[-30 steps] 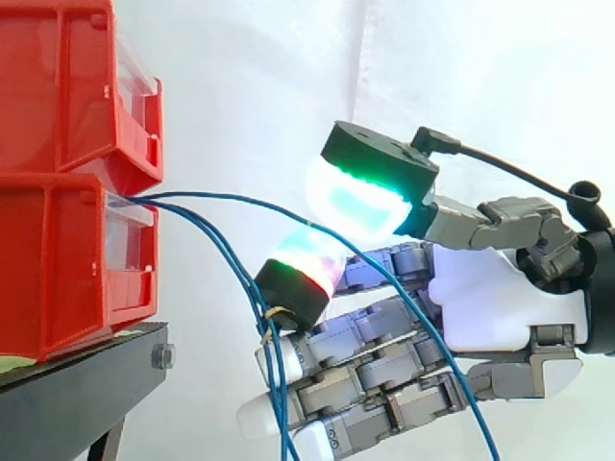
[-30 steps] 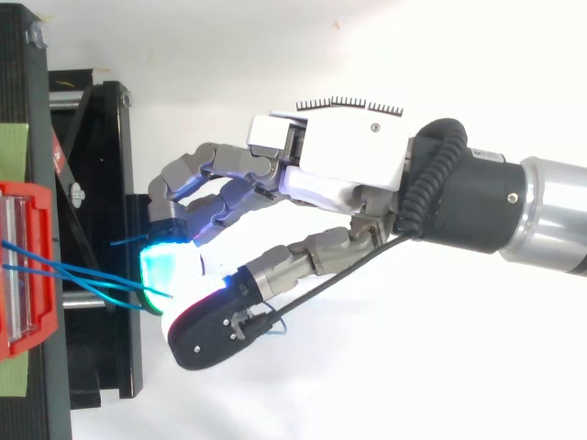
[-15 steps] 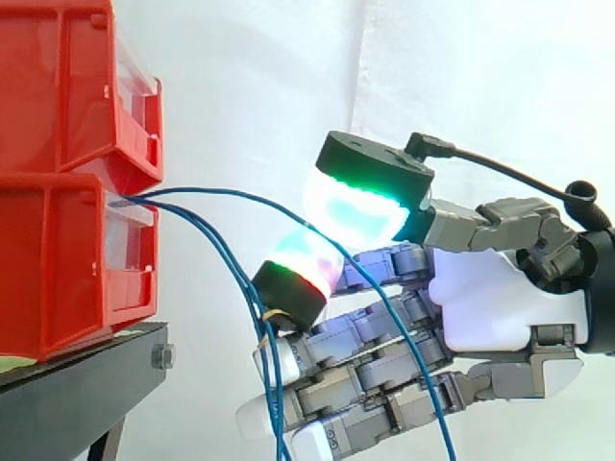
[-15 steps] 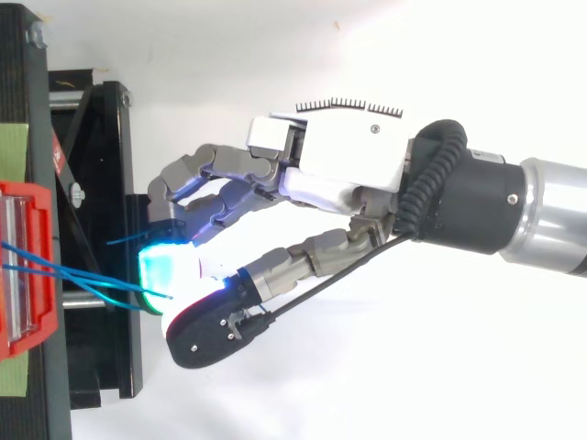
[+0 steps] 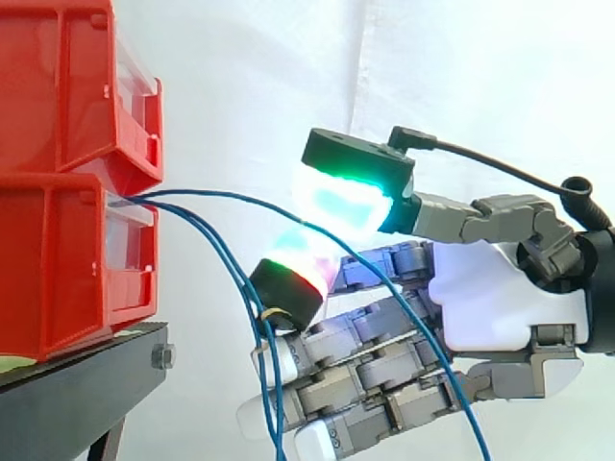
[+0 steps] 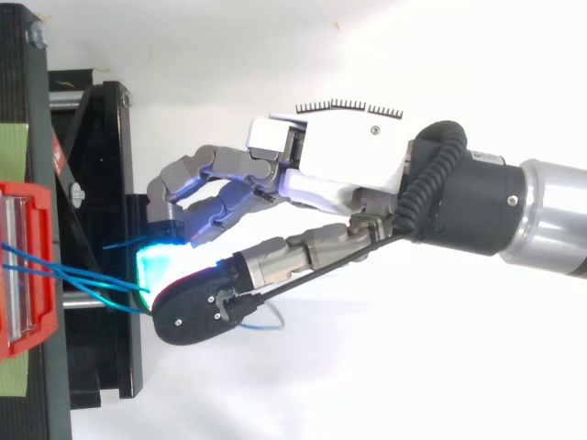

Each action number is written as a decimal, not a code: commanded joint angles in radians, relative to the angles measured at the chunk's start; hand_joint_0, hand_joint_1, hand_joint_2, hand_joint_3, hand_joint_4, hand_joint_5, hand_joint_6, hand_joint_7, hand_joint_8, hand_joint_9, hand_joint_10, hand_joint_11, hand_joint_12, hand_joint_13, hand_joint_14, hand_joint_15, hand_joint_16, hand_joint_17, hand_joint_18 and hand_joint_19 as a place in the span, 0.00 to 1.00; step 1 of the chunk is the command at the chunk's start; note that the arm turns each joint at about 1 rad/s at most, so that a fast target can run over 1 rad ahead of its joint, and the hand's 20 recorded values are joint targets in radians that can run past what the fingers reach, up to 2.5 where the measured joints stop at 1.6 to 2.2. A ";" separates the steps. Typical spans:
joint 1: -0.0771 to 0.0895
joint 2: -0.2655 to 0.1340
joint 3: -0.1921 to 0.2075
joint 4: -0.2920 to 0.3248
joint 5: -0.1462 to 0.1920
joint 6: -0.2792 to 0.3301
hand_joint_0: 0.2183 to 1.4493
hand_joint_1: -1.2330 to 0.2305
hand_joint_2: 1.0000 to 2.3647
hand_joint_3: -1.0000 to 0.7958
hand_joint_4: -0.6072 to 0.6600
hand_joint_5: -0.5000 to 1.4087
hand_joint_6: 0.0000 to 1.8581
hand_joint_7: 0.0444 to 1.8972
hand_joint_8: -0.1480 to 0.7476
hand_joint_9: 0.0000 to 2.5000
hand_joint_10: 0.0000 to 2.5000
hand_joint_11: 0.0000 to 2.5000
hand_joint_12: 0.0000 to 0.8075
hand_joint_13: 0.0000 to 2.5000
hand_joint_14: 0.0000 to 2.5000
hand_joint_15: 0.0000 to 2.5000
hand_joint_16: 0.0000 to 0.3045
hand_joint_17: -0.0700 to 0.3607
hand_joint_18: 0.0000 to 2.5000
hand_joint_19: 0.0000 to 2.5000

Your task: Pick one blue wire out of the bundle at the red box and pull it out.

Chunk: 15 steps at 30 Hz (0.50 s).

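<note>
Plainly, the hand (image 5: 500,307) reached in level toward the red box (image 5: 58,259), palm side-on and the fingers (image 5: 291,288) curled. The thumb (image 5: 351,168) lay over the top finger, and their glowing pads were pressed together on one blue wire (image 5: 240,198). That wire left the front lip of the lower drawer, arched across the gap ahead of the fingertips, passed between the two pads, then dropped in front of the fingers toward the palm side. The glow blurred the exact spot of contact.

Below the pinch, the rest of the bundle (image 5: 223,252) sloped down from the same drawer lip. It crossed in front of the lower fingertips, gathered by a small yellow tie (image 5: 273,313) just under the dark-backed pad. These wires were loose and not in the grip.

Ahead of the fingertips an open gap ran to the box's front edge, crossed only by the wires. The black stand (image 5: 77,384) ended below and ahead of the fingertips, apart from them in the side view. From above, the fingertips came near its outer edge (image 6: 105,183). Above the thumb and behind the hand hung the white curtain (image 5: 288,77), with free room on both sides.
</note>
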<state>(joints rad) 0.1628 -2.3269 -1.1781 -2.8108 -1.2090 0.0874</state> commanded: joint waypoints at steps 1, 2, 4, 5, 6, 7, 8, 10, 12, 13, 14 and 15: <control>0.000 0.000 0.000 0.001 0.000 0.000 0.28 0.52 0.01 0.41 0.55 0.18 0.45 0.56 0.49 0.33 0.01 0.21 0.53 0.20 0.00 0.12 0.19 0.47 0.17 0.17; 0.001 0.000 0.000 0.001 0.000 0.000 0.28 0.53 0.01 0.41 0.55 0.18 0.45 0.55 0.49 0.33 0.01 0.21 0.53 0.20 0.00 0.12 0.19 0.47 0.17 0.17; 0.003 0.000 0.000 0.001 0.000 0.000 0.28 0.52 0.01 0.40 0.56 0.18 0.44 0.56 0.50 0.34 0.01 0.21 0.53 0.20 0.00 0.12 0.19 0.47 0.17 0.17; 0.001 0.000 0.000 0.001 0.000 0.000 0.27 0.52 0.01 0.39 0.57 0.18 0.44 0.55 0.50 0.34 0.01 0.21 0.53 0.21 0.00 0.12 0.20 0.48 0.17 0.18; 0.003 0.000 0.000 0.001 0.000 0.000 0.24 0.53 0.01 0.35 0.58 0.18 0.43 0.55 0.51 0.33 0.01 0.20 0.54 0.21 0.00 0.12 0.20 0.49 0.18 0.17; 0.003 0.000 0.000 0.001 0.000 0.002 0.23 0.53 0.00 0.32 0.58 0.18 0.43 0.55 0.52 0.33 0.01 0.21 0.55 0.21 0.00 0.12 0.21 0.49 0.18 0.17; 0.001 0.000 0.000 -0.001 -0.001 0.000 0.21 0.54 0.00 0.29 0.59 0.18 0.43 0.54 0.53 0.34 0.01 0.21 0.56 0.21 0.00 0.12 0.21 0.50 0.18 0.17; 0.003 0.000 0.000 -0.001 -0.001 0.002 0.20 0.54 0.00 0.28 0.60 0.18 0.43 0.54 0.54 0.34 0.01 0.20 0.58 0.21 0.00 0.12 0.22 0.51 0.19 0.17; 0.001 0.001 0.000 -0.001 -0.001 0.002 0.18 0.52 0.00 0.28 0.61 0.19 0.43 0.53 0.55 0.34 0.01 0.21 0.59 0.22 0.00 0.12 0.23 0.53 0.19 0.16; 0.003 0.000 0.000 0.001 -0.001 0.002 0.18 0.51 0.00 0.28 0.61 0.19 0.43 0.53 0.56 0.34 0.01 0.21 0.59 0.22 0.00 0.12 0.23 0.53 0.19 0.16; 0.003 0.000 0.000 0.001 -0.001 0.002 0.18 0.49 0.00 0.28 0.61 0.19 0.43 0.53 0.56 0.34 0.01 0.21 0.59 0.22 0.00 0.12 0.23 0.53 0.20 0.16; 0.003 0.000 0.000 0.001 -0.001 0.002 0.18 0.46 0.00 0.28 0.61 0.19 0.43 0.54 0.56 0.34 0.01 0.21 0.59 0.22 0.00 0.11 0.23 0.53 0.20 0.15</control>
<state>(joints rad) 0.1653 -2.3270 -1.1781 -2.8108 -1.2101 0.0888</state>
